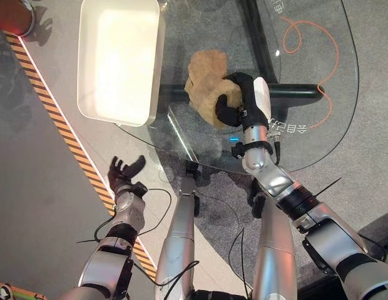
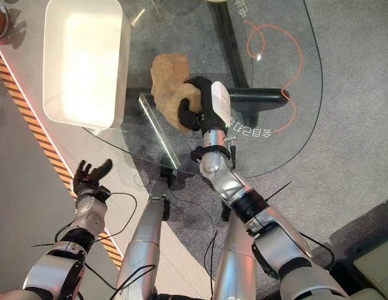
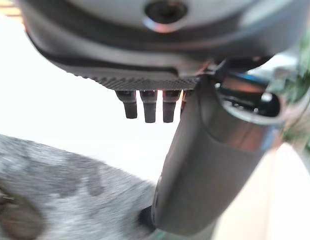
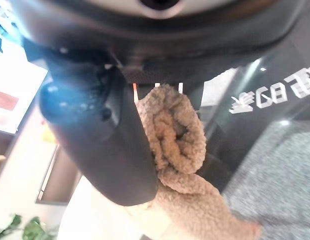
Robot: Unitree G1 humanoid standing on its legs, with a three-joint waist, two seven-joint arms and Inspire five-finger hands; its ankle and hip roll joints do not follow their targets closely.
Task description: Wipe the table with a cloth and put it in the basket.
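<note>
A tan fluffy cloth (image 1: 206,84) is held bunched above the glass table (image 1: 306,50), near its middle. My right hand (image 1: 247,100) is curled round the cloth's right side, thumb and fingers closed on it. In the right wrist view the cloth (image 4: 177,135) is pinched against the thumb (image 4: 110,145). A white rectangular basket (image 1: 119,59) stands on the table's left end, a short way left of the cloth. My left hand (image 1: 124,172) is by the table's near edge, off to the left, fingers spread and holding nothing.
The glass table rests on a dark frame (image 1: 294,90) with an orange looped line (image 1: 306,37) seen beneath the top. A yellow-black striped strip (image 1: 62,119) runs across the floor on the left. A red-rimmed round object (image 1: 12,15) sits at the far left corner.
</note>
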